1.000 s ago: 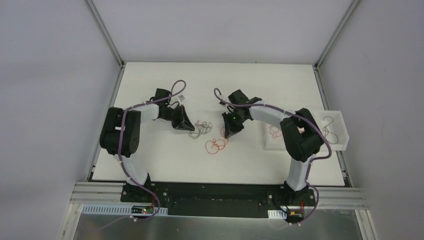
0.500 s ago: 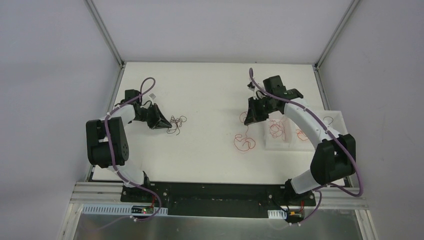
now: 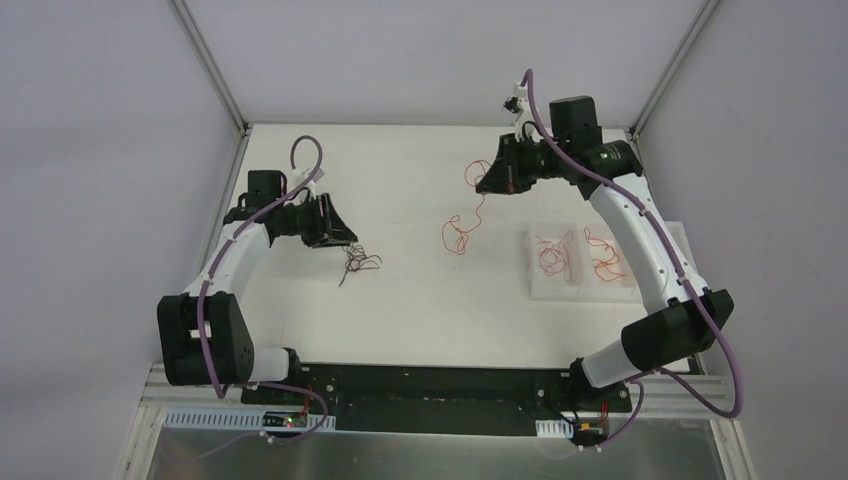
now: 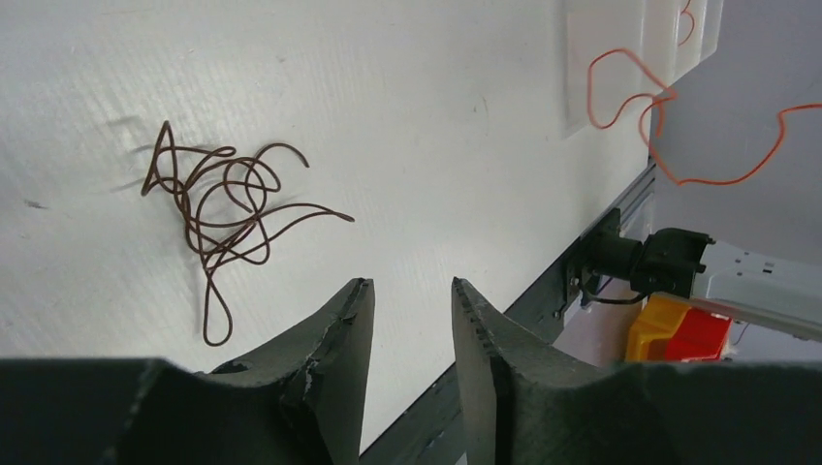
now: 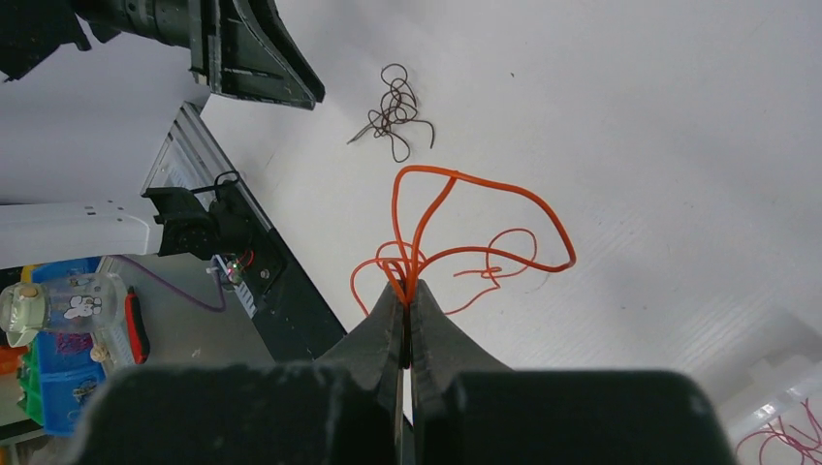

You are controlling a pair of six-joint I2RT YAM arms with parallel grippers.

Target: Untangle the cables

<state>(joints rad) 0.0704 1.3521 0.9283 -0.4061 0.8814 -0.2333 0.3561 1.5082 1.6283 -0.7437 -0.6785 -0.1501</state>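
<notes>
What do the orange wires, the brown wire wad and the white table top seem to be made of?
The orange wires: probably a metal core under smooth plastic insulation; they stand in springy curves from the right hand. The brown wire wad: likely the same, with a darker coat; it lies in tight loops. The table top: a matte white sheet with fine parallel ribs, perhaps corrugated plastic.

Open lane over bare table between dark wad and hanging red strand; low tray blocks right side.
</notes>
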